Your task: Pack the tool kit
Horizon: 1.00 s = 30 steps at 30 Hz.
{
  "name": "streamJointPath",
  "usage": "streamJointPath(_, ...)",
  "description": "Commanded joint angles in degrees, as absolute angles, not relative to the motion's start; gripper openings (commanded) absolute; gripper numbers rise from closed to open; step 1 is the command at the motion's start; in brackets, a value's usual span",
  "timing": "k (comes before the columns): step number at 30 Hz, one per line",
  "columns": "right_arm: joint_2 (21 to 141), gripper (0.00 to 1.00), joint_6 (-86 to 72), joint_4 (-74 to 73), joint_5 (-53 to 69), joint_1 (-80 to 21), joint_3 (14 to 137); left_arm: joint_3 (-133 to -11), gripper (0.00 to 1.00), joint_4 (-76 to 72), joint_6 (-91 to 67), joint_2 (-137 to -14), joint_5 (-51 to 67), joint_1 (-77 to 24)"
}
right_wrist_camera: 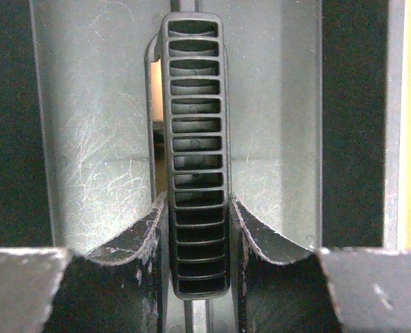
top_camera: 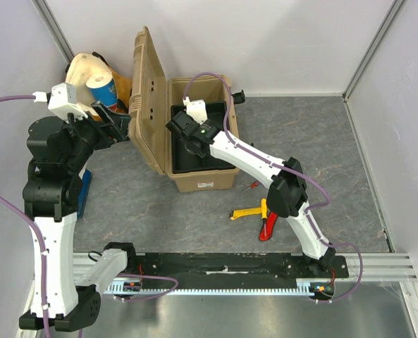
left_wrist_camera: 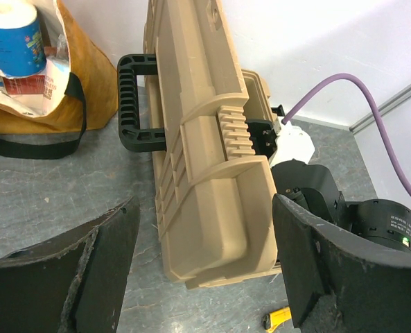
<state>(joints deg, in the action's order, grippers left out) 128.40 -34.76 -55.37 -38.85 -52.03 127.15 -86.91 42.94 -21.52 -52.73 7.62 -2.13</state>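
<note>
Toolbox (top_camera: 201, 180) tray (top_camera: 186, 163) looks stiff and light, best lifted by its ribbed handle (right_wrist_camera: 195, 139), which the right gripper (right_wrist_camera: 197, 211) pinches; the left gripper (left_wrist_camera: 205, 208) stands spread.

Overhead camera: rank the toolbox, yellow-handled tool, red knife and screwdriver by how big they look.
1. toolbox, by far the largest.
2. yellow-handled tool.
3. red knife, close to the yellow one in size, so that order is unsure.
4. screwdriver, smallest.
</note>
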Motion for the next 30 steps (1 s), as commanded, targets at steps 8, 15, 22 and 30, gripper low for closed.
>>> streamJointPath(8,126.74,0.0,-35.78,-59.59,-40.08,-52.12,129.37,-86.66,0.82,41.4,-19.86,-52.56,7.56,-2.29)
streamJointPath(15,125.42,0.0,-34.54,-60.73,-40.34,-52.12,133.32,-86.66,0.82,41.31,-19.86,-52.56,7.12,-2.29)
streamJointPath(22,125.86,0.0,-34.98,-62.23,-39.46,-52.12,134.56,-86.4,0.82,41.22,-19.86,-52.82,7.21,-2.29)
streamJointPath(30,126.56,0.0,-38.23,-59.77,-36.74,-52.12,129.38,-86.22,0.82,41.22,-19.86,-52.65,7.38,-2.29)
